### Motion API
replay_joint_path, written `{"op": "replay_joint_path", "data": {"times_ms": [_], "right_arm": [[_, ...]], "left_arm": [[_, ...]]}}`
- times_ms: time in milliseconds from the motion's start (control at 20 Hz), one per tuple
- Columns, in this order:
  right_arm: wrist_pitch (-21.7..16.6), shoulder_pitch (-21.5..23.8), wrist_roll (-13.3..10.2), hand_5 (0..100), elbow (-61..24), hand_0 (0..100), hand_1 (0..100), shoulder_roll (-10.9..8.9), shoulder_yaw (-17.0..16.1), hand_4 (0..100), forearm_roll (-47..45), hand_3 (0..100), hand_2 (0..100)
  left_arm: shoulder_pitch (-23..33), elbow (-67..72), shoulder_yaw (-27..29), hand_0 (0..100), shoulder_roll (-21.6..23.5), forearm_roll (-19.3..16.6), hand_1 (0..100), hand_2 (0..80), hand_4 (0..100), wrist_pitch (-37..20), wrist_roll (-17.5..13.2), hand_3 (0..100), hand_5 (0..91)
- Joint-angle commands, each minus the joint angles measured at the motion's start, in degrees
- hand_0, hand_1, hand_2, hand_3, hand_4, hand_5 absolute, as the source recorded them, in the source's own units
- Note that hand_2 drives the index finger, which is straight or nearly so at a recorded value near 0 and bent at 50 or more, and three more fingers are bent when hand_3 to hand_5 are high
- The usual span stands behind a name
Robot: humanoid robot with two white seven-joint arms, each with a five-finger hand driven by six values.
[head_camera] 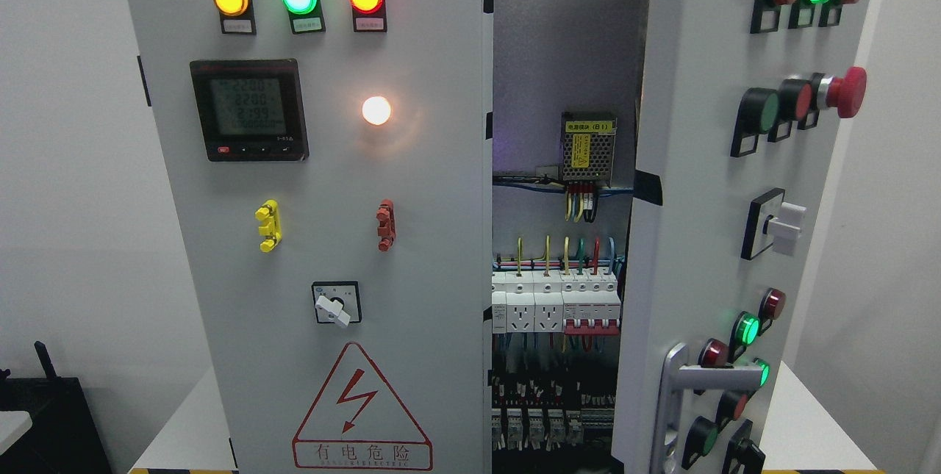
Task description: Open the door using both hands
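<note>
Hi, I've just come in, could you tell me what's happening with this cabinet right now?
Nothing is handling it at this moment: neither of the robot's hands shows in the head view. The electrical cabinet's right door already stands swung partly open, its silver handle near the bottom untouched. Through the gap you can see the wiring and a row of breakers. The left door, with the meter, lit lamps and warning sign, is shut.

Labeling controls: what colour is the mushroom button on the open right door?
Red, on a silver collar: mushroom button, clearest in the head view.
</note>
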Motion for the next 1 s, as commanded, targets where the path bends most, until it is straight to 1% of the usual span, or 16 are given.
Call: {"op": "replay_joint_path", "data": {"times_ms": [0,952], "right_arm": [[0.01,0.01,0.05,0,0.01,0,0,0.00,0.02,0,0.05,0,0],[0.01,0.01,-0.04,0,0.01,0,0,0.00,0.02,0,-0.03,0,0]], "left_arm": [[0.00,-0.01,0.05,0,-0.01,0.03,0,0.0,3,-0.26,-0.18,0,0.0],[0.00,-0.36,-0.39,0,-0.01,-0.06,0,0.0,3,-0.17,-0.44,0,0.0]]}}
